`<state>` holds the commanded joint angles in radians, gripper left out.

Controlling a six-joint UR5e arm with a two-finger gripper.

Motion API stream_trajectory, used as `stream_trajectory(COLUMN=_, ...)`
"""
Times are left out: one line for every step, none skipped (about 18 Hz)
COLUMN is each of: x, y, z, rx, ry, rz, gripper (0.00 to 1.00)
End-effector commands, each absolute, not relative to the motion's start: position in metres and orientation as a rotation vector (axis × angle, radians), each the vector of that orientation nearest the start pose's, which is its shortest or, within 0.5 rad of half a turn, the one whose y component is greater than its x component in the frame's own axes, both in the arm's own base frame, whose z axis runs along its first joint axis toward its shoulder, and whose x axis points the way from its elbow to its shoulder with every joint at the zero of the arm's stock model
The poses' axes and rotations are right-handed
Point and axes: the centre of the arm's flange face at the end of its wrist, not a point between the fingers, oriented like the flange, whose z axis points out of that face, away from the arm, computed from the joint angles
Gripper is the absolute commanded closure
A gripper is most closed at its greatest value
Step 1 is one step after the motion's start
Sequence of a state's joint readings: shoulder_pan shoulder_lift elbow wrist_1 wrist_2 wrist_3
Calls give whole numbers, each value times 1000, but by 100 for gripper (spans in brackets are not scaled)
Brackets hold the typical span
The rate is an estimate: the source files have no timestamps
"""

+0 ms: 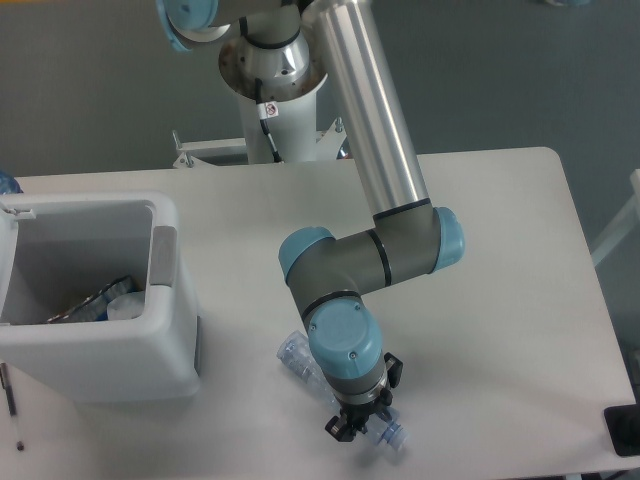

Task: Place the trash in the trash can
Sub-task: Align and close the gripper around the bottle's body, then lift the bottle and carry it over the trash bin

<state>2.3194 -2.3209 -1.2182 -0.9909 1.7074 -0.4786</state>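
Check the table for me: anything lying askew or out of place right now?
Only the plastic bottle: it lies on its side on the table, outside the trash can, with the gripper over it. Nothing looks spilled.

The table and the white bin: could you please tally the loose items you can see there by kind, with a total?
Clear plastic bottles on the table: 1, lying under the end effector, at.
White bins: 1.
Pens at the left edge: 1.
Items inside the bin: at least 2, too unclear to name.
Total: 5 at least.
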Motion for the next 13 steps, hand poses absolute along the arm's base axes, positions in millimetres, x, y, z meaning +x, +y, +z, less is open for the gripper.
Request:
stream_trajectory(x=-438, y=648, z=254, rx=-2396, ry=-1711, rz=228, gripper=46)
stream_trajectory(x=-441, y=653, z=264, rx=-2376, ry=-1699, rz=221, gripper=46)
stream_trajectory(x=-441, y=656, z=270, rx=-2367, ry=-1689, rz=196, gripper=46)
stream_trajectory(x=-441, y=655, z=273, rx=-2366, ry=-1684, rz=182, gripper=46)
stream_trajectory(x=-439, y=653, z=279, rx=-2365, ry=-1680, rz=180, gripper=46)
stream_trajectory(x=-437, y=652, z=283, rx=-2366, ry=-1673, rz=179, gripper=46)
stream_trajectory(x=-437, y=651, z=286, rx=-2364, ry=-1671, rz=174, gripper=46)
stream_trajectory(x=-436, y=651, z=290, rx=-2362, ry=-1665, rz=166, gripper=46)
stream_trajectory(x=-436, y=650, z=296, rx=-2360, ry=-1655, rz=163, gripper=46)
stream_trajectory(x=-435, y=650, z=302, rx=-2360, ry=-1642, rz=164, gripper=46)
stream_trajectory(x=-434, y=649, z=310, rx=-2359, ry=-1624, rz=168, gripper=46)
stream_trajectory(x=-433, y=648, z=318, rx=-2355, ry=-1608, rz=169, gripper=46)
stream_trajectory(x=-430, y=646, z=331, rx=-2346, ry=-1590, rz=161, gripper=45)
